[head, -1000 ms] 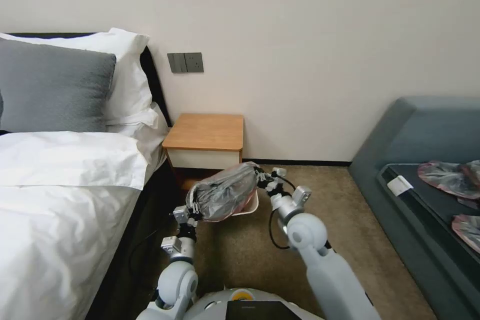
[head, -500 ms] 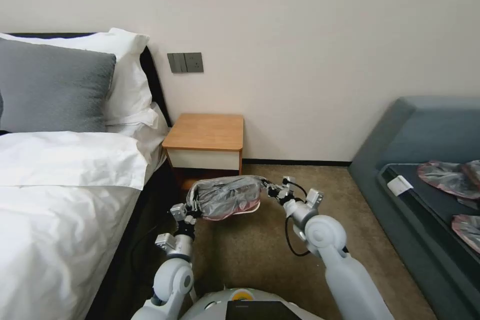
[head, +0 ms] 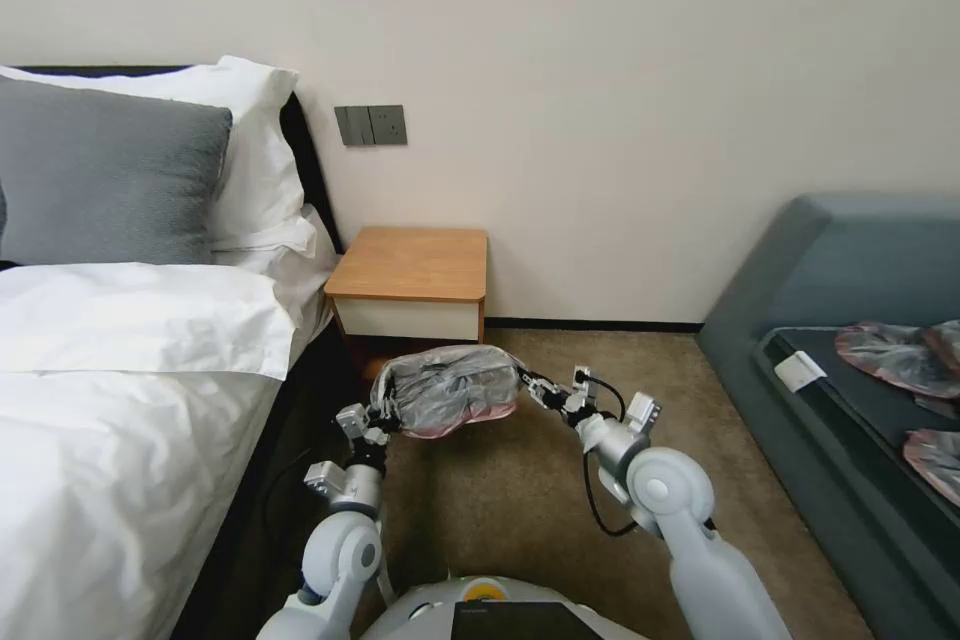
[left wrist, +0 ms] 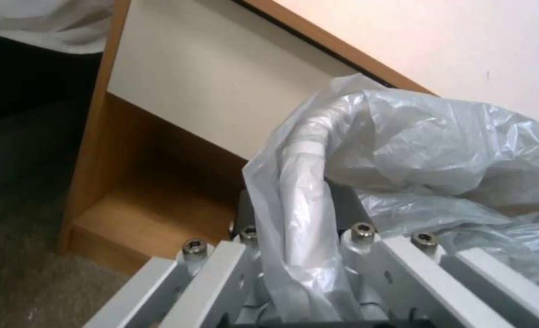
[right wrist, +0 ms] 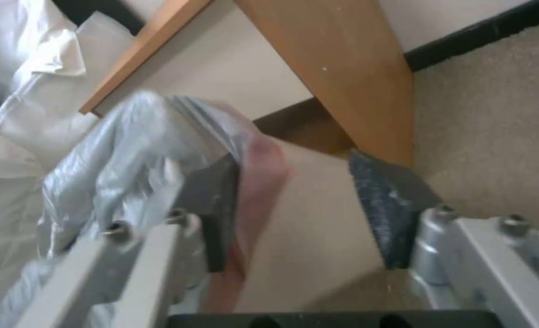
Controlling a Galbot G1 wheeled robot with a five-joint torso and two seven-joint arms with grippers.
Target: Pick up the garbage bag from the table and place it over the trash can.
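In the head view we see the nightstand (head: 410, 265) behind the garbage bag (head: 447, 390), stretched between both end effectors over the trash can (head: 470, 420). Our left end effector (left wrist: 294, 255) clamps bunched plastic; our right end effector (right wrist: 309, 214) gapes, the bag draped over 1 finger. Since earlier, the right arm swung outward, levelling the bag.

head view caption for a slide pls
Both grippers, left gripper and right gripper, stretch the garbage bag before the nightstand.

My head camera looks forward and down from well back; both wrist cameras sit close behind their fingers, facing the nightstand (head: 410, 282) — all three share it and the bag (head: 447, 390).
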